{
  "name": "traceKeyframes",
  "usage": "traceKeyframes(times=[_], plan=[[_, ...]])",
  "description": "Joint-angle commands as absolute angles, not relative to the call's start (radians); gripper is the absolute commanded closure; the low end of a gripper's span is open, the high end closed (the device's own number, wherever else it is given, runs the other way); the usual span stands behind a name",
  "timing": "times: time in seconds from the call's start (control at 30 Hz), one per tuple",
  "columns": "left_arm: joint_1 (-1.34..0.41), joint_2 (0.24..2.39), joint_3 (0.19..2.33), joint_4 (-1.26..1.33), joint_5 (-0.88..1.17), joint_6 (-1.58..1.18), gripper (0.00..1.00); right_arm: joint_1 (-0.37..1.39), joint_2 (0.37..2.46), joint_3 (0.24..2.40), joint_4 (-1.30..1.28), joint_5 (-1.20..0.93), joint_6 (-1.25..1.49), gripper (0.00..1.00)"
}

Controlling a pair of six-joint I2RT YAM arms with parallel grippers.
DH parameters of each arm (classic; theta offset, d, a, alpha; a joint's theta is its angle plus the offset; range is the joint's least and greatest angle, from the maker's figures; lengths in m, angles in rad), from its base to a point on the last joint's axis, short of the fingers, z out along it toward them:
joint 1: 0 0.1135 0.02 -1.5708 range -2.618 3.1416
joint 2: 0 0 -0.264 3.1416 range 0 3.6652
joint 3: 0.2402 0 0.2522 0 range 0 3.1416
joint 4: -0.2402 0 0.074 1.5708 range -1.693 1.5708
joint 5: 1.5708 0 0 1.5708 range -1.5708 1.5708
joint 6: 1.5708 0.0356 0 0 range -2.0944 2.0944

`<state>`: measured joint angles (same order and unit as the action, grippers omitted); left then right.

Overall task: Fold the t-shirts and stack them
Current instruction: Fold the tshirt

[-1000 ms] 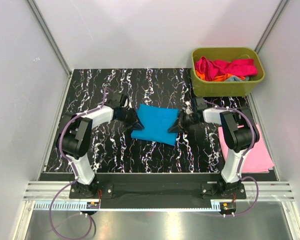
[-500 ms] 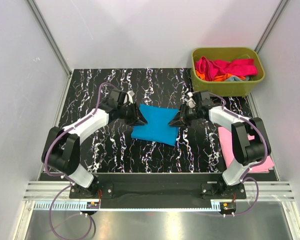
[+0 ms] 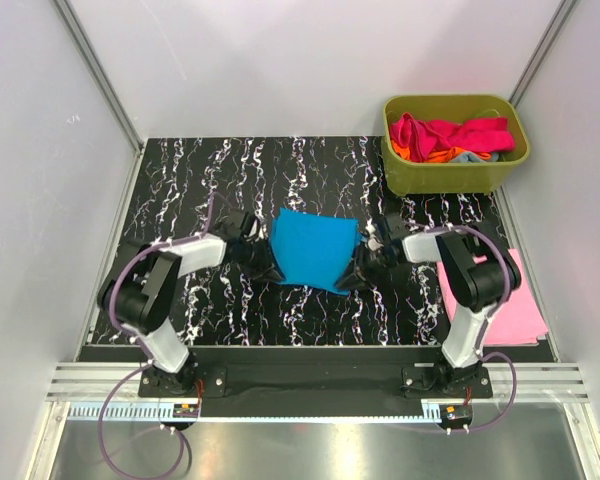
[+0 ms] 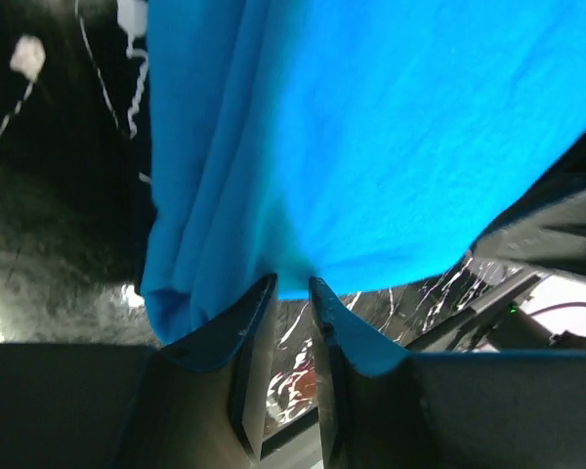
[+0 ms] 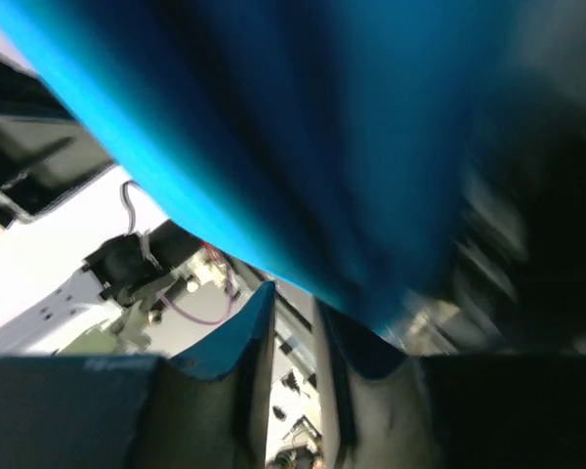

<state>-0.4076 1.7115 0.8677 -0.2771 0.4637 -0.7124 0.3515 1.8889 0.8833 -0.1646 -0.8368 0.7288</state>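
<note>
A bright cyan-blue t-shirt (image 3: 315,248), folded, lies on the middle of the table between my two grippers. My left gripper (image 3: 271,264) is at its lower left edge. In the left wrist view the cloth (image 4: 371,127) lies just beyond the fingertips (image 4: 266,289). My right gripper (image 3: 354,266) is at the lower right edge. Its wrist view is blurred, and the cloth (image 5: 303,127) drapes over the fingertips (image 5: 344,327). A light pink t-shirt (image 3: 523,308) lies flat at the right, partly under the right arm.
An olive-green tub (image 3: 455,172) stands at the back right corner, holding magenta, red, orange and grey-blue shirts (image 3: 450,135). The black marbled table (image 3: 180,180) is walled by white panels on three sides.
Both grippers have come down and in to the shirt's near corners. The cyan shirt still lies on the table and now tapers toward the grippers.
</note>
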Motion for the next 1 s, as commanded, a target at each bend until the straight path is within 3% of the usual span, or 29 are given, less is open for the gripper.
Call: traceKeyframes(times=[0.0,0.23,0.33,0.57,0.7,0.73,0.77,0.97], plan=[[-0.410,1.617,0.809,-0.279,0.374,-0.661,0.73,0.304,1.766,0.793,-0.224,-0.793,0.680,0.72],[-0.445,1.419,0.890,-0.318,0.416,-0.725,0.65,0.288,1.543,0.856,-0.357,-0.736,0.656,0.66],[-0.477,1.498,0.971,-0.292,0.446,-0.756,0.65,0.288,1.610,0.965,-0.357,-0.727,0.667,0.59],[-0.535,1.735,1.061,-0.124,0.488,-0.864,0.66,0.262,1.857,1.259,-0.333,-0.700,0.698,0.58],[-0.575,1.815,1.010,-0.038,0.485,-0.893,0.67,0.219,1.972,1.356,-0.313,-0.703,0.701,0.67],[-0.580,1.837,0.997,-0.022,0.480,-0.896,0.68,0.207,2.003,1.365,-0.304,-0.706,0.696,0.81],[-0.584,1.844,0.986,-0.021,0.479,-0.897,0.68,0.193,2.017,1.365,-0.292,-0.704,0.692,0.85],[-0.587,1.735,0.902,-0.086,0.456,-0.829,0.68,0.106,2.045,1.321,-0.314,-0.681,0.592,0.85]])
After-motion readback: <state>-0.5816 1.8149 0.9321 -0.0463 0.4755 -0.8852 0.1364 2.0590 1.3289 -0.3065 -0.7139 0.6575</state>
